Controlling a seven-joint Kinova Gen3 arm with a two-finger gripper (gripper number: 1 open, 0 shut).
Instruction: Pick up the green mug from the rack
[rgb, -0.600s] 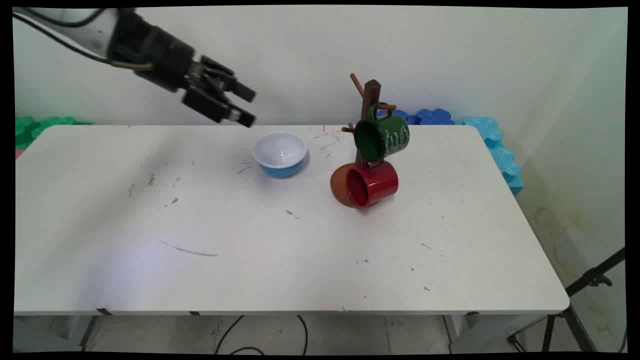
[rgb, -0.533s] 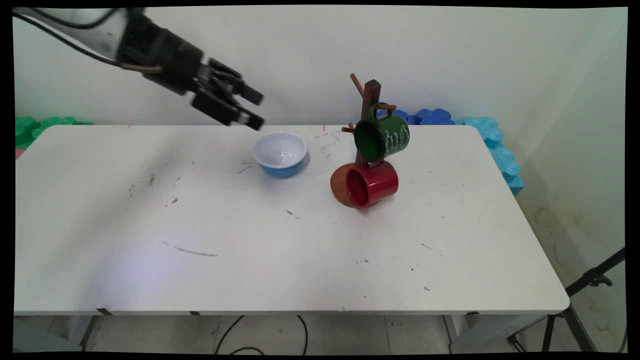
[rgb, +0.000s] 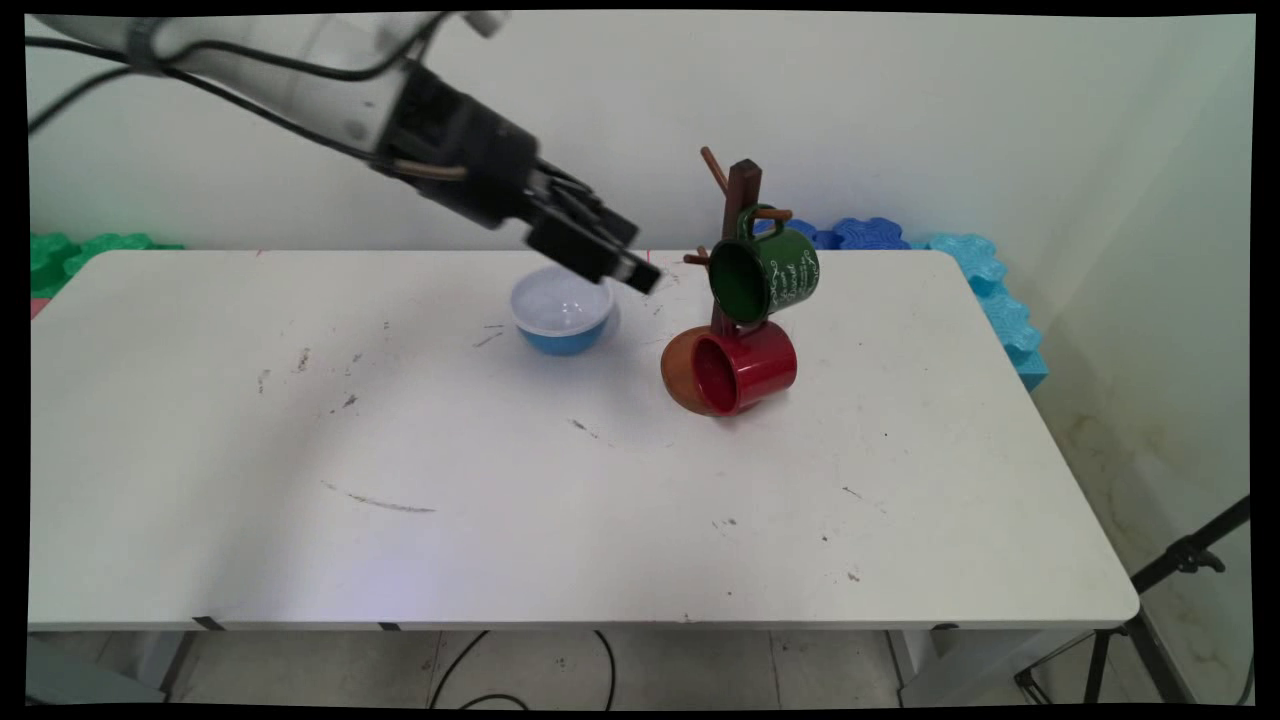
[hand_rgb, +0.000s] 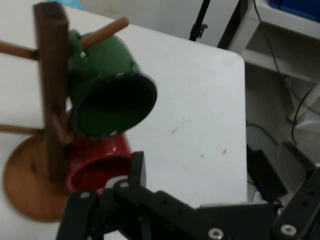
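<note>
Gripper (rgb: 628, 262), fingers seemingly open and empty, hangs over the bowl (rgb: 561, 312), near the rack's (rgb: 738, 215) green mug (rgb: 765, 275); red mug (rgb: 742, 368) untouched.

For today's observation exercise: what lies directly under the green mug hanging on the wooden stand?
Under the green mug a red mug hangs from a lower peg of the stand, above the stand's round base. Its handle is hidden.

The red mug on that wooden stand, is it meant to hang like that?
The red mug hangs from a lower peg above the mug tree's round base, mouth facing the camera, while the green mug hangs from a peg. The table is scuffed; nothing spilled.
</note>
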